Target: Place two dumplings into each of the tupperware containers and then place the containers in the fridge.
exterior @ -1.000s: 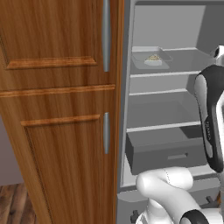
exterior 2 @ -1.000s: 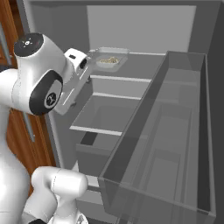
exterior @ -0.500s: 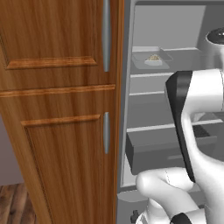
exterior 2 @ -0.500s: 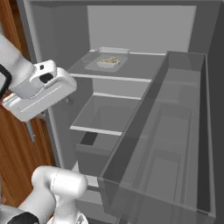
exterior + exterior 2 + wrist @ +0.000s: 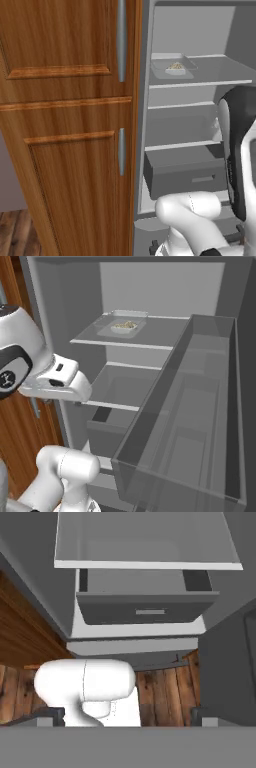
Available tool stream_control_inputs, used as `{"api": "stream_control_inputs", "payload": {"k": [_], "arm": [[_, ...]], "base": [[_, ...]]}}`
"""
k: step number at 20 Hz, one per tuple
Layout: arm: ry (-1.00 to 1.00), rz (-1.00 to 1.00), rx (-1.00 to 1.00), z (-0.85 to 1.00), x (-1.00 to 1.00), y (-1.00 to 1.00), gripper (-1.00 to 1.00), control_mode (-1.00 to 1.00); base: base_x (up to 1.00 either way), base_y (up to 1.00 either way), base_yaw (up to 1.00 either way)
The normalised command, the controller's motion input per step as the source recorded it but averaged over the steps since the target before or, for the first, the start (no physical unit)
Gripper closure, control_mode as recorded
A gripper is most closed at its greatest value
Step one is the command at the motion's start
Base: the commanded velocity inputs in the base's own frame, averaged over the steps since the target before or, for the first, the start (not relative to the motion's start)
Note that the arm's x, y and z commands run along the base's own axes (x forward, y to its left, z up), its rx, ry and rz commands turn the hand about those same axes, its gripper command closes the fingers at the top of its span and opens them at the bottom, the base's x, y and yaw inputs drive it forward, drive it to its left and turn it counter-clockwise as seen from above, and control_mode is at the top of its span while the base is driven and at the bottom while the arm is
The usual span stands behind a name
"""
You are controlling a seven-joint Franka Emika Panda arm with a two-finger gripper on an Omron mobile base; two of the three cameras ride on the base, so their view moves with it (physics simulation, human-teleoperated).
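Here we face the tall grey fridge with its door swung wide, the light grey interior showing glass shelves and a grey drawer low down that stands pulled partly out. On the top glass shelf, towards its far left part, sits one shallow rectangular translucent whitish tupperware container, and inside it we make out small pale beige-tan dumplings, though they are too small for us to count. In the left base view the same container rests on that top shelf with the dumplings a tan speck at its middle. The middle glass shelf lies below it, and the open fridge door with its deep grey bins stands on the right in the right base view. To the left of the fridge stand brown wooden cabinets with long grey vertical handles. The white arm's hand hangs near the fridge's left edge, level with the middle shelf and well below the container. The hand view looks down on the part-open drawer and the brown wooden floor; the fingers themselves are hard to make out there, and we take them to be spread wide with nothing between them.
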Motion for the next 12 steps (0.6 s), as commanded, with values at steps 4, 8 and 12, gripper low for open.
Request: {"api": "stream_control_inputs", "payload": {"k": [4, 8, 12], "arm": [[-0.5, -0.2, 0.13, -0.16, -0.03, 0.16, -1.0, -1.0], [-0.01, -0.11, 0.0, -0.07, -0.24, -0.07, -1.0, -1.0], [0.0, 0.0, 0.0, -0.17, -0.09, -0.02, -1.0, -1.0]], "base": [[0.0, 0.0, 0.0], [0.0, 0.0, 0.0], [0.0, 0.0, 0.0]]}}
